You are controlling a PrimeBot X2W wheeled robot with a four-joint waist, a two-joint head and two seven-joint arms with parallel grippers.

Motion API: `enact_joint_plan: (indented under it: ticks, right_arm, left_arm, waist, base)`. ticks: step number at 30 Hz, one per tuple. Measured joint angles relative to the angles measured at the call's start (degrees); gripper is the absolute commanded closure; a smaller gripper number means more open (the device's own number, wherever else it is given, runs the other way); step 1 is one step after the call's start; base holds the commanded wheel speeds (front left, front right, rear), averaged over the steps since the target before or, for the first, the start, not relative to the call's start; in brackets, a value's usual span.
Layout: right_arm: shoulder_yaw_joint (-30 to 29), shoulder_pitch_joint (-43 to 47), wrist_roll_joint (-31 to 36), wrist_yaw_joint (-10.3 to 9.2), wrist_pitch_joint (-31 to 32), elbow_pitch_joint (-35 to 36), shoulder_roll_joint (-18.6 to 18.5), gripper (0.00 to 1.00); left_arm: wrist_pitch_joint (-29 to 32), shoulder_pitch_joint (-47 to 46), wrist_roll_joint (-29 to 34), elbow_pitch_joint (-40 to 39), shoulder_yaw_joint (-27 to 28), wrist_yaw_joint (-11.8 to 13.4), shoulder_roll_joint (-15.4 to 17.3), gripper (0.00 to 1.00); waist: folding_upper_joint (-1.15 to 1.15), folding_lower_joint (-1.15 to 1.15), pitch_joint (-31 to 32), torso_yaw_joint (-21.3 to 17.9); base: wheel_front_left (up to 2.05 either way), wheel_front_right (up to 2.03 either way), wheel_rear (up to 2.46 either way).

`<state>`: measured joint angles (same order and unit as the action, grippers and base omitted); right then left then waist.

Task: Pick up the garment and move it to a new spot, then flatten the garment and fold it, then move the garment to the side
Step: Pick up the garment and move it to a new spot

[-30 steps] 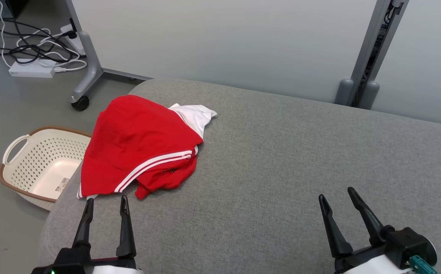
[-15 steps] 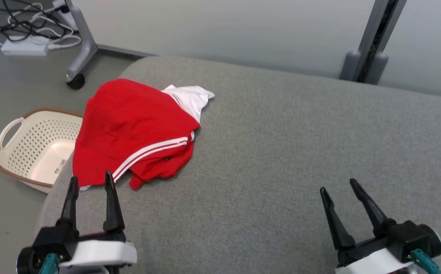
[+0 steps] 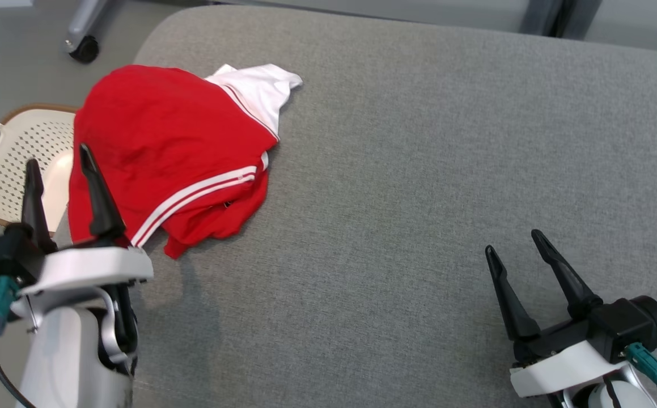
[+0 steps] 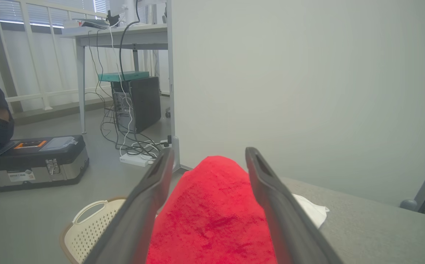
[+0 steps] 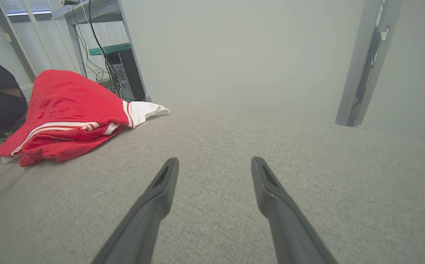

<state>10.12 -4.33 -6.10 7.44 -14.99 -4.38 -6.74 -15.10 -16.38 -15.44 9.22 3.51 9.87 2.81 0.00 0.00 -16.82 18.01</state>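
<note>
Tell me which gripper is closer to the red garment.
The left gripper: its open jaws are at the garment's edge by the basket, while the right gripper sits far across the grey surface.

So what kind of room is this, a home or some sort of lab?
Probably an office or lab rather than a home: a desk with trailing cables, a computer tower beneath it, and a toolbox on the floor.
</note>
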Motion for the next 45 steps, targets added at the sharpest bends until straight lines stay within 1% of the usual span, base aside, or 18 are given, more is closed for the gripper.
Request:
enact_joint_plan:
  ticks: [2,5,8,10,12,14,17,20,27,32,33,34,35,38,45]
  right_arm:
    - [0.0,-0.3,0.0,0.0,0.0,0.1,-0.3,0.0]
    - [0.1,-1.2,-0.1,0.0,0.0,0.2,-0.8,0.0]
    - [0.0,-1.8,-0.1,0.0,0.0,0.4,-1.3,0.0]
    - [-0.2,-2.5,-0.3,0.0,0.0,0.8,-1.7,0.0]
    - [-0.2,-2.5,-0.3,0.0,0.0,1.0,-1.8,0.0]
    - [-0.2,-2.8,-0.4,0.0,0.0,1.1,-1.9,0.0]
    - [0.0,-3.5,-0.5,0.0,0.0,1.1,-1.8,0.0]
    - [0.3,-3.8,-0.6,0.0,0.0,1.0,-1.6,0.0]
    - [0.5,-4.9,-0.8,0.0,0.0,0.9,-1.1,0.0]
    - [0.2,-5.7,-0.9,0.0,0.0,0.9,-1.0,0.0]
    - [0.1,-5.7,-0.9,0.0,0.0,0.9,-1.0,0.0]
    - [0.0,-5.7,-0.9,0.0,0.0,0.9,-0.9,0.0]
    - [0.0,-5.7,-0.9,0.0,0.0,0.9,-0.9,0.0]
    - [-0.1,-5.7,-1.0,0.0,0.0,0.9,-0.7,0.0]
    - [0.2,-5.7,-1.1,0.0,0.0,0.2,-0.1,0.0]
  left_arm:
    - [0.0,-1.4,0.1,0.9,0.7,-0.4,0.0,0.0]
    - [0.0,-5.8,0.4,4.9,3.3,-1.9,0.0,0.0]
    - [0.0,-10.5,-0.6,9.7,5.8,-3.0,0.3,0.0]
    - [0.0,-14.6,-1.9,15.3,7.6,-3.8,1.0,0.0]
    - [2.0,-16.9,-3.0,20.0,8.2,-3.8,1.7,0.0]
    - [5.2,-19.6,-6.0,24.1,9.5,-4.1,1.7,0.0]
    - [11.7,-23.2,-8.8,29.8,10.3,-4.8,2.0,0.0]
    - [14.9,-25.3,-9.4,33.0,10.3,-5.0,3.4,0.0]
    - [18.6,-26.9,-9.8,39.0,9.4,-5.0,4.5,0.0]
    - [18.6,-27.8,-9.2,41.1,8.4,-4.8,5.3,0.0]
    - [18.9,-27.9,-9.1,41.5,8.1,-5.0,5.3,0.53]
    - [19.2,-28.1,-9.0,41.9,7.9,-5.2,5.4,0.88]
    - [19.2,-28.4,-9.0,42.1,7.8,-5.3,5.4,1.0]
    - [19.3,-28.8,-9.0,42.7,7.4,-5.8,5.5,1.0]
    - [12.4,-28.8,-9.6,40.3,8.3,-6.3,6.0,1.0]
  waist:
    - [0.0,0.0,-0.6,-0.2]
    - [0.0,0.0,-2.2,-1.0]
    - [0.0,0.0,-3.8,-1.8]
    - [0.0,0.0,-5.4,-2.6]
    - [0.0,0.0,-6.3,-3.1]
    - [0.0,0.0,-7.1,-3.6]
    - [0.0,0.0,-8.2,-4.3]
    - [0.0,0.0,-9.0,-4.9]
    - [0.0,0.0,-10.0,-6.2]
    - [0.0,0.0,-10.2,-6.6]
    - [0.0,0.0,-10.2,-6.7]
    - [0.0,0.0,-10.2,-6.7]
    - [0.0,0.0,-10.2,-6.7]
    - [0.0,0.0,-10.2,-6.7]
    - [0.0,0.0,-8.8,-6.8]
  base:
    - [0.0,0.0,0.0]
    - [0.0,0.0,0.0]
    - [0.0,0.0,0.0]
    - [0.0,0.0,0.0]
    - [0.0,0.0,0.0]
    - [0.0,0.0,0.0]
    - [0.0,0.0,0.0]
    - [0.0,0.0,0.0]
    - [0.0,0.0,0.0]
    - [0.0,0.0,0.0]
    - [0.0,0.0,0.0]
    - [0.0,0.0,0.0]
    - [0.0,0.0,0.0]
    - [0.0,0.0,0.0]
    - [0.0,0.0,0.0]
